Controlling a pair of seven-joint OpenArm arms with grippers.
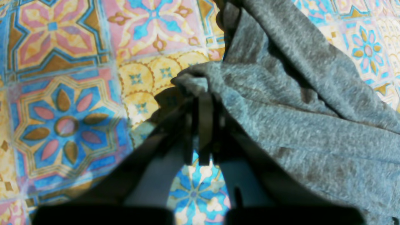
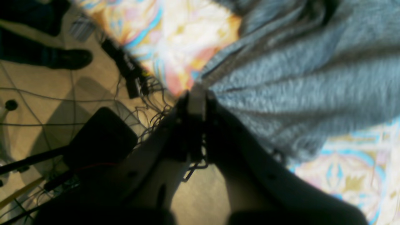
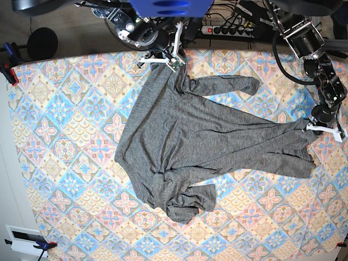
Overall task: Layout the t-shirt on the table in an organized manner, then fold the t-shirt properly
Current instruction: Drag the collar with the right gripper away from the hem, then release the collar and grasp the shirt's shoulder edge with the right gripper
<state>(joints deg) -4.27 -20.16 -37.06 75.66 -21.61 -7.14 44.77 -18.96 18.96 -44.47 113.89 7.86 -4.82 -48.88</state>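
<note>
Two arms pinch the shirt at its far ends

The dark-grey t-shirt [image 3: 201, 141] lies on the tiled tabletop [image 3: 65, 125], still bunched and crooked, one sleeve folded under near the front. The left gripper [image 1: 200, 103] has its fingers clenched on a shirt edge, and the right gripper [image 2: 196, 100] grips another edge by the tabletop's far side. To lay it out well, I think both should pull apart gently and evenly, keeping the cloth low so the wrinkles smooth out.

Tan hard floor [image 2: 47, 93] beyond table edge, strewn with thin black cables [image 2: 150, 122]. White multi-socket power strip [image 3: 231, 30] at far side.
</note>
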